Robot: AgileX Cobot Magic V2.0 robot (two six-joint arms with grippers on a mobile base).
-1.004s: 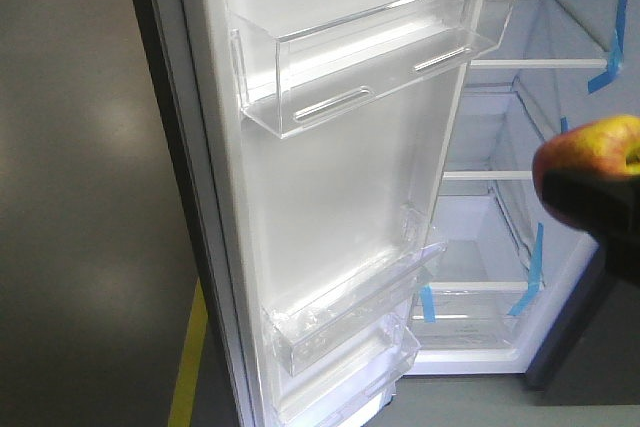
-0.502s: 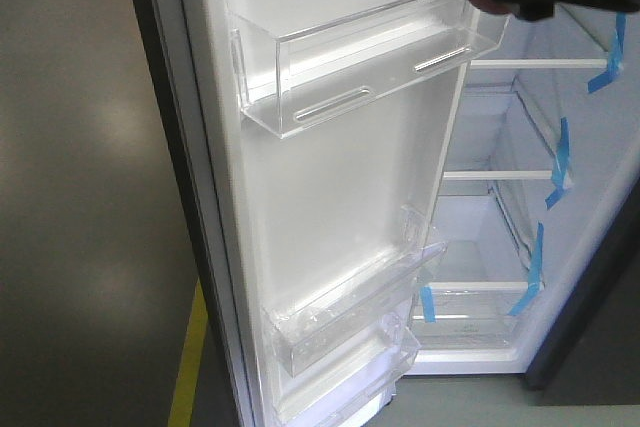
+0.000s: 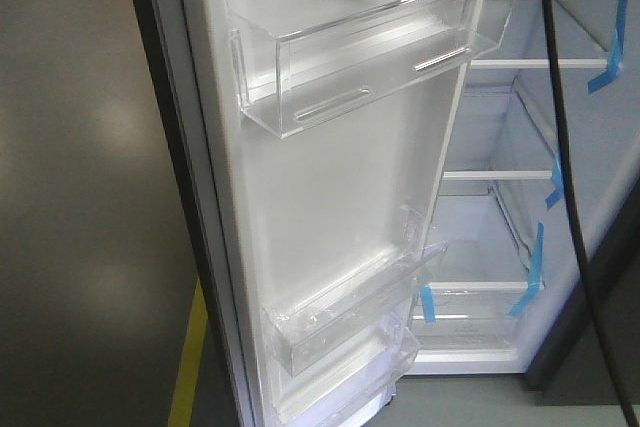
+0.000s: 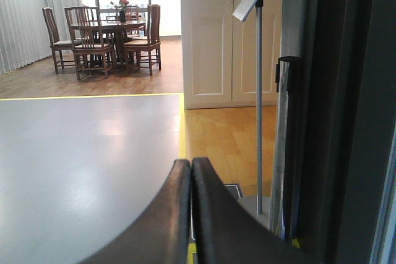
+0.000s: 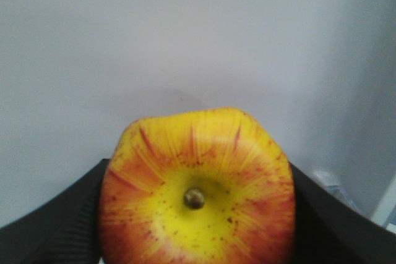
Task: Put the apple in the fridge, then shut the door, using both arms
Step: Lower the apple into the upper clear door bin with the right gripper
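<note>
Apple (image 5: 197, 193) has left the front view. A second ago it sat at the right edge, half a second ago at the top, and now only a black cable (image 3: 557, 147) crosses the open fridge (image 3: 490, 227). It has likely been raised toward an upper shelf and is not yet set down. The right gripper (image 5: 197, 230) pinches it, stem toward the camera, before a plain pale wall. Which shelf it is near is hidden. The left gripper (image 4: 190, 214) is pressed together and empty. The door (image 3: 330, 177) stands wide open.
</note>
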